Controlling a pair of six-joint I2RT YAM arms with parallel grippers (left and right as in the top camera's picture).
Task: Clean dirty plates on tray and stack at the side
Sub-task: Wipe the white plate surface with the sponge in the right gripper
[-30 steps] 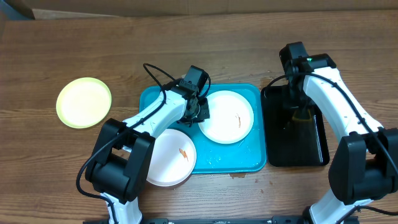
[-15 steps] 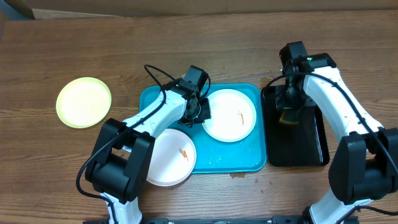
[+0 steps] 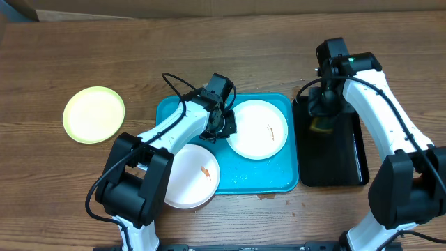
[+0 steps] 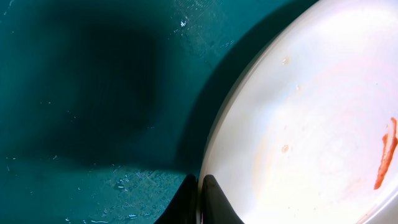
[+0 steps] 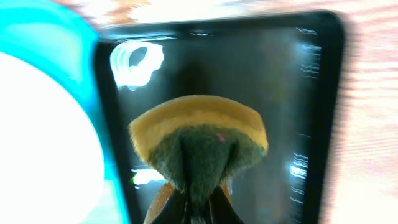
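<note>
The turquoise tray (image 3: 167,111) holds a white plate (image 3: 254,136) with an orange speck at its right; a second white plate (image 3: 182,183) with an orange speck lies on the tray's front left corner. My left gripper (image 3: 224,127) is shut on the left rim of the right plate, seen close in the left wrist view (image 4: 199,202) with the plate (image 4: 311,124) tilted over the tray (image 4: 93,93). The yellow-green plate (image 3: 93,114) lies on the table at far left. My right gripper (image 3: 319,111) is shut on a yellow-green sponge (image 5: 199,134) above the black tray (image 3: 348,164).
The narrow black tray (image 5: 298,93) sits right of the turquoise tray, glossy with wet glints. A cardboard edge runs along the table's back. A small brown spot lies on the wood in front of the turquoise tray (image 3: 265,196).
My right gripper has lifted the sponge off the black tray and moved it back and left toward the turquoise tray. The held white plate has shifted slightly right.
</note>
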